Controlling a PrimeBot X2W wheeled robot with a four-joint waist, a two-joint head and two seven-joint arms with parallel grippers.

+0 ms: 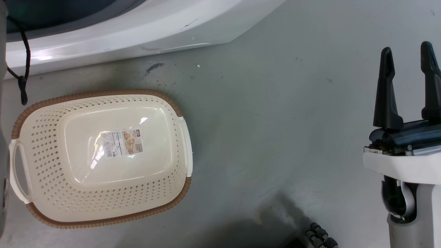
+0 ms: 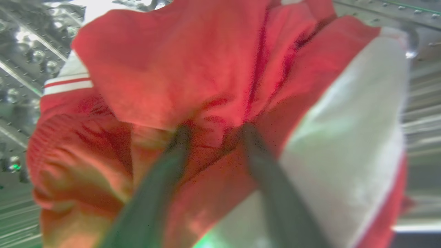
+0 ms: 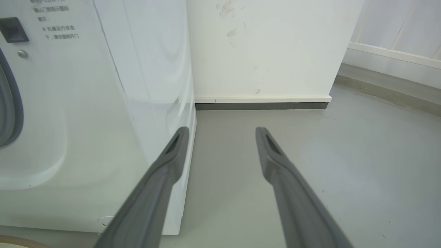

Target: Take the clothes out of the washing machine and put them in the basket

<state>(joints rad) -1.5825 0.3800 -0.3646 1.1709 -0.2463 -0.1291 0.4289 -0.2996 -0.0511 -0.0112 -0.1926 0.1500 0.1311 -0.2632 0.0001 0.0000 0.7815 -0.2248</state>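
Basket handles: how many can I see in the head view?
2. One white handle is at the left end of the basket, and the other is at its right end. None appears to be hidden.

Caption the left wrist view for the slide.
Left gripper, fingers apart, tips sunk into the red-and-white clothes inside the washing machine drum.

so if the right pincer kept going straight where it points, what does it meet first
Probably the wall's skirting. The right pincer aims just past the washing machine, over open floor.
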